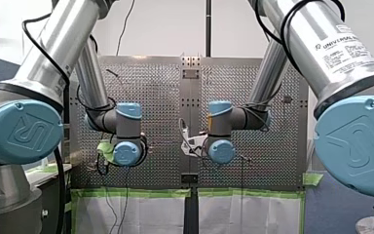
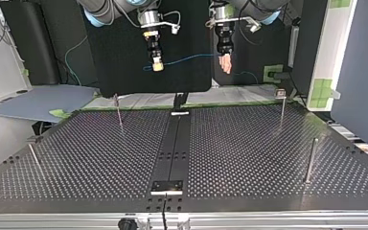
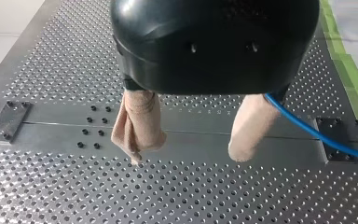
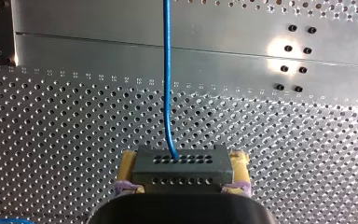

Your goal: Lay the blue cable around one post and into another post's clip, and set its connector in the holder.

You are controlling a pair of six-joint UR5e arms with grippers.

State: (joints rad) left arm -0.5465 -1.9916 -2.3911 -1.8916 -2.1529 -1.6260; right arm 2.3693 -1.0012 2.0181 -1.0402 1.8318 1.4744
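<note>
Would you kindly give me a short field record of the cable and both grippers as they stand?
right gripper: shut on black connector, yellow pads
left gripper: open, beige pads; blue cable passes beside one finger
blue cable: hangs in air between grippers
posts: four upright on table, cable around none

Counts: 1 perforated surface (image 2: 249,143); 4 posts (image 2: 310,160), 2 nr each side edge; 2 arms (image 1: 97,83) w/ 1 pincer apiece, my left pincer (image 2: 226,63) & my right pincer (image 2: 157,66); 1 blue cable (image 2: 191,59); 1 connector (image 4: 182,168).
</note>
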